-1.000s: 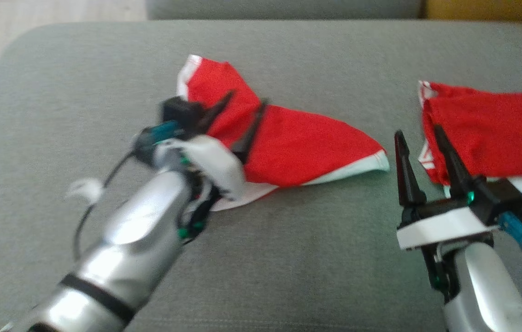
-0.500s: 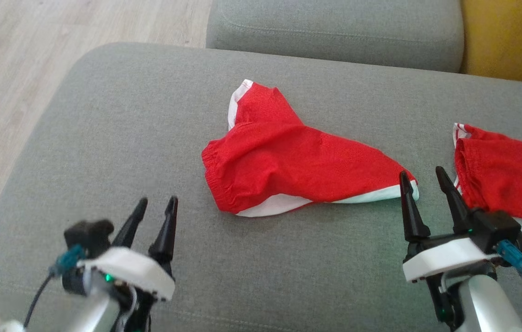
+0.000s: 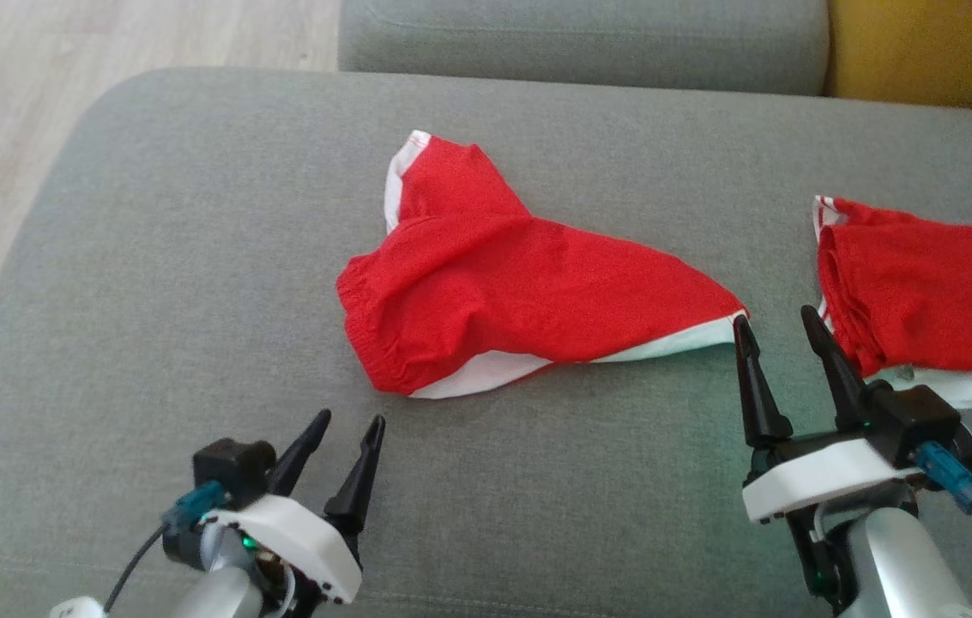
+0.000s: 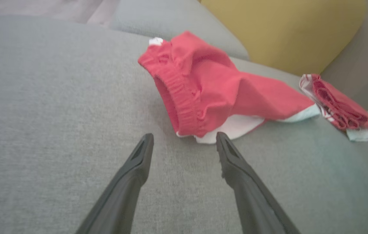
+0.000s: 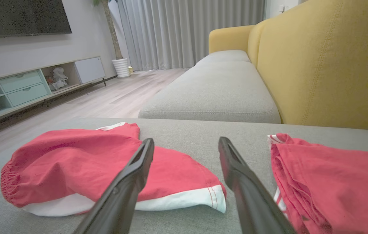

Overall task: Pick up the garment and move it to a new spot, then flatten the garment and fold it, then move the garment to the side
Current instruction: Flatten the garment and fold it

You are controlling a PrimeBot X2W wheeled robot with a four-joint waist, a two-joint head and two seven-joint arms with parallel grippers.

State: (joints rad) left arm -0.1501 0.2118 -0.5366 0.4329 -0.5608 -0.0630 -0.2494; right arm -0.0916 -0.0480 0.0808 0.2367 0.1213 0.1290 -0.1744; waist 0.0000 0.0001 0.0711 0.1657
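Both dark two-fingered grippers, left gripper (image 3: pixel 353 418) and right gripper (image 3: pixel 773 314), are hovering with fingers spread and empty near the crumpled red cloth shorts with white trim (image 3: pixel 520 296), which are lying mid-seat on the grey fabric sofa cushion (image 3: pixel 151 257) and looking light, limp and best pinched at the gathered elastic waistband (image 3: pixel 357 330).

red garment (image 3: pixel 520 292) with white trim, grey cushion (image 3: pixel 194 257), yellow backrest (image 3: pixel 932 51)
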